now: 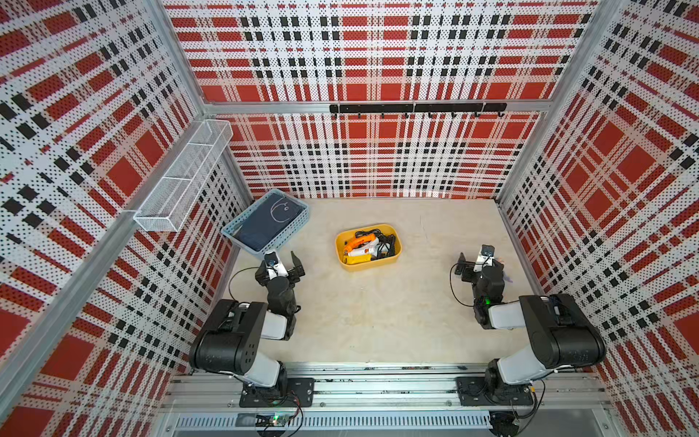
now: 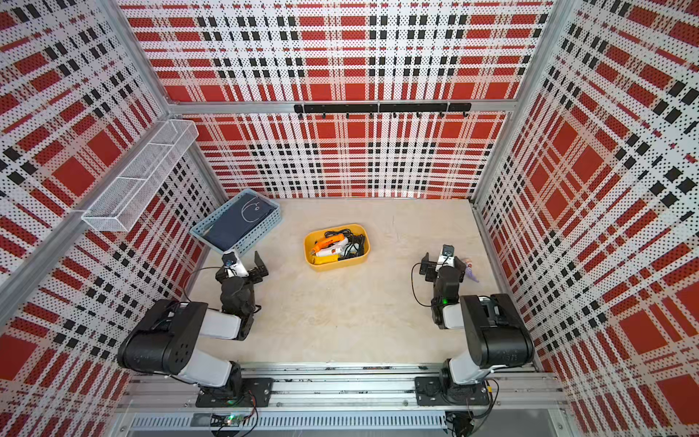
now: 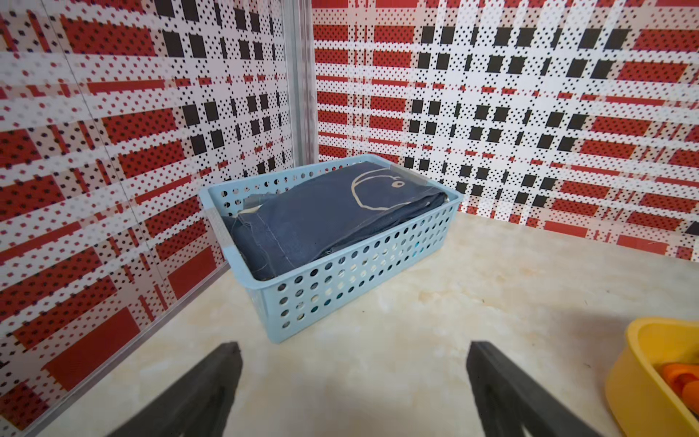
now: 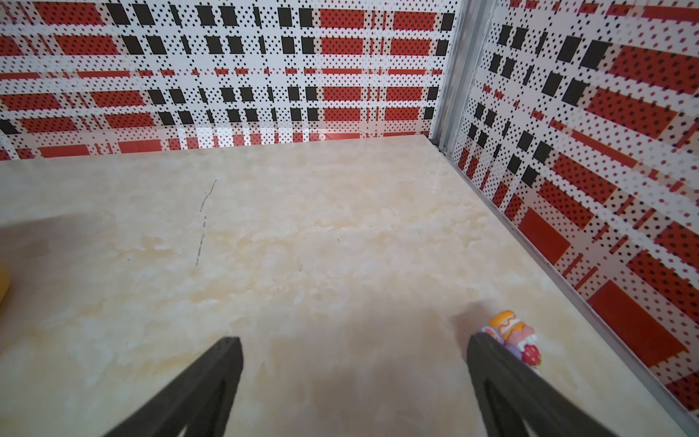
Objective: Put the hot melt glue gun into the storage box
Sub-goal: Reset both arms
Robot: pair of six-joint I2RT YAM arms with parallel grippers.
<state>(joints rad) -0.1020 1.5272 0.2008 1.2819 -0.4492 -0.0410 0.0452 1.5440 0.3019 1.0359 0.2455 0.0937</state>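
Between the widely parted black fingers of the left gripper (image 3: 353, 348) only bare table (image 3: 416, 321) shows. The right gripper (image 4: 353, 342) stands spread just as wide and empty, with a small colourful figurine (image 4: 510, 333) just beside one finger. Out past them, between both arms, the hot melt glue gun (image 1: 359, 241) lies inside the yellow storage box (image 1: 368, 265) amid tangled black cord (image 1: 386, 244). Near the left gripper sits a pale blue basket (image 3: 340, 287) of folded dark cloth (image 3: 321, 219).

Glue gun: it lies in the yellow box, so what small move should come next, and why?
Probably none: I would end the run here. The glue gun lies inside the storage box with its cord, and the left gripper and right gripper are both open, empty and apart from the box.
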